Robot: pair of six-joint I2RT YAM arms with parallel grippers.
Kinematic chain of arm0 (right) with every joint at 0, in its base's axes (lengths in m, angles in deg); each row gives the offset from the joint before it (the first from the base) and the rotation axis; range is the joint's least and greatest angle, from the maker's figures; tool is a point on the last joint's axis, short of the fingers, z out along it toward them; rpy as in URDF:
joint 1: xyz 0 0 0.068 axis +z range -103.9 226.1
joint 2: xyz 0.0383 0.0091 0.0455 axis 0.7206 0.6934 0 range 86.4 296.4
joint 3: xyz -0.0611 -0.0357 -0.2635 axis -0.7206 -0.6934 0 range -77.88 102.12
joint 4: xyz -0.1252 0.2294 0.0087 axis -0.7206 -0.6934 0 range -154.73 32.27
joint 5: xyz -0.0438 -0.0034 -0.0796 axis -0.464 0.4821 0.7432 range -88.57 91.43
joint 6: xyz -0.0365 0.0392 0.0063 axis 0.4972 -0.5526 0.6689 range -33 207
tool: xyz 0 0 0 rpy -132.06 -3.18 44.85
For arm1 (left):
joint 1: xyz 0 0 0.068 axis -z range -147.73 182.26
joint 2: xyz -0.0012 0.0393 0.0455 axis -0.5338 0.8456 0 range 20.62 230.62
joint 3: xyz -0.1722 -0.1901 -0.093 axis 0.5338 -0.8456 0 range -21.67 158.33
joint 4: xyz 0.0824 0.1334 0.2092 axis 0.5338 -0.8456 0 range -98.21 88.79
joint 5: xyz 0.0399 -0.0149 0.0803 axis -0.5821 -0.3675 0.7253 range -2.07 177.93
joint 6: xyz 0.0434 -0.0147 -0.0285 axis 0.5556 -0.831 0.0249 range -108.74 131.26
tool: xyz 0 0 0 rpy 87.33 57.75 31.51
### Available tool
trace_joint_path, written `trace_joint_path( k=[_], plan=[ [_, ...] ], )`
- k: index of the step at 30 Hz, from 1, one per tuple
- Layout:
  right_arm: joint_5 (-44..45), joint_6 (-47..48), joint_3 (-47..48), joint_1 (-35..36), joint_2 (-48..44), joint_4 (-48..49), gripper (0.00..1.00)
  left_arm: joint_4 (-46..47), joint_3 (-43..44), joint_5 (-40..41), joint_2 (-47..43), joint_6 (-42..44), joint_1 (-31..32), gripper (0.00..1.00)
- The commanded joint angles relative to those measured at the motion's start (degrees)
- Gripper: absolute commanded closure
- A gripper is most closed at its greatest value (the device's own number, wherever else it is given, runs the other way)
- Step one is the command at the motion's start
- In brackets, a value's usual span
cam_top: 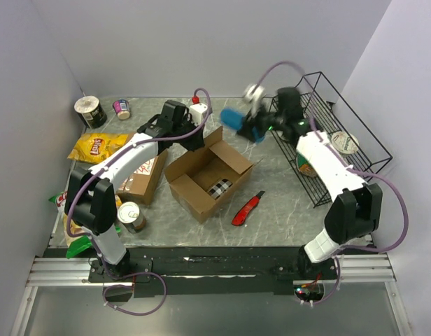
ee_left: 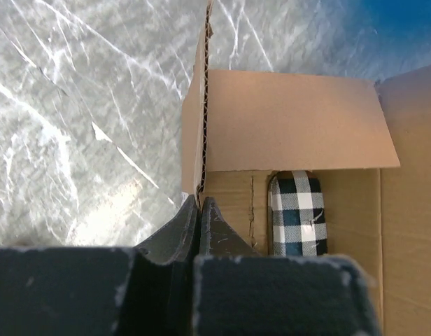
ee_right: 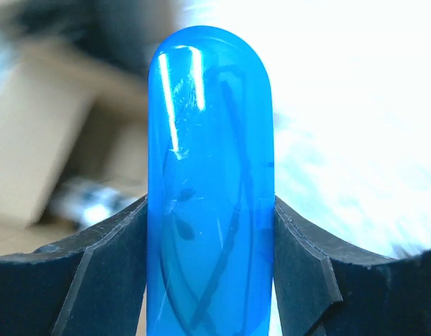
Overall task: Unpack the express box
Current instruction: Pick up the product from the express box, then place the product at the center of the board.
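Open brown cardboard box, checkered case inside

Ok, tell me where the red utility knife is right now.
In the top view the red utility knife lies flat on the grey table, just near-right of the open cardboard box, between it and the black wire basket.

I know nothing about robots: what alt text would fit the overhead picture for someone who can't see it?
The right gripper holds a blue translucent case up beside an open cardboard box, whose far flap the left gripper pinches. A checkered item lies inside the box, a red utility knife on the table beside it.
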Motion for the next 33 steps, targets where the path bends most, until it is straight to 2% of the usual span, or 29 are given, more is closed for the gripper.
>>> trace_joint_path(
  k=[1,5,7,10,11,12,14,18,20,22,23,25,30,33],
  plan=[
    [5.60,-18.12,7.37,-7.01,3.43,12.44,0.70,-2.19,-0.14,-0.32,-1.69,3.07,0.31,0.99],
    [12.01,-10.77,8.45,-7.29,8.63,11.83,0.70,-4.03,-0.32,-1.45,-1.86,3.95,0.14,0.99],
    [13.77,-8.99,5.65,-7.20,10.91,13.23,0.66,-4.39,-0.15,-2.16,-2.30,4.57,0.05,0.99],
    [18.51,-8.10,6.77,-6.85,14.86,11.57,0.41,-5.00,0.90,-1.90,-2.65,5.09,-0.04,0.99],
    [20.44,-9.67,7.21,-6.68,15.49,11.48,0.30,-5.27,1.26,-1.64,-2.57,5.10,-0.04,0.99],
    [22.90,-10.38,7.82,-6.59,15.58,11.48,0.27,-5.53,1.61,-1.46,-2.83,5.18,-0.04,0.99],
    [20.74,-10.66,8.97,-6.50,13.74,12.44,0.24,-5.79,2.49,-1.11,-2.92,5.62,-0.04,0.99],
    [11.60,-9.08,8.36,-4.23,7.42,13.77,0.22,-6.23,3.54,-0.93,-3.01,5.71,-0.04,0.99],
    [5.20,-6.72,8.27,-2.81,4.34,10.26,0.25,-6.32,3.72,-0.58,-3.09,5.36,-0.04,0.99],
    [-7.94,-2.68,6.17,-1.14,1.19,7.19,0.30,-6.24,3.81,-0.14,-3.27,5.19,-0.04,0.99],
    [-8.80,2.65,4.94,0.25,0.30,3.96,0.35,-6.15,3.81,-0.31,-3.53,5.18,-0.04,0.99],
    [-7.75,7.52,-0.24,5.53,-1.72,2.52,0.45,-5.97,3.98,-0.58,-3.53,4.83,-0.04,0.99],
    [-6.88,24.13,-16.48,12.21,-4.28,3.23,0.52,-5.36,4.42,-0.58,-3.80,4.04,-0.04,0.99],
    [-6.61,31.17,-21.68,14.15,-6.47,0.68,0.52,-4.83,5.04,0.82,-3.71,3.34,0.05,0.99]
  ],
)
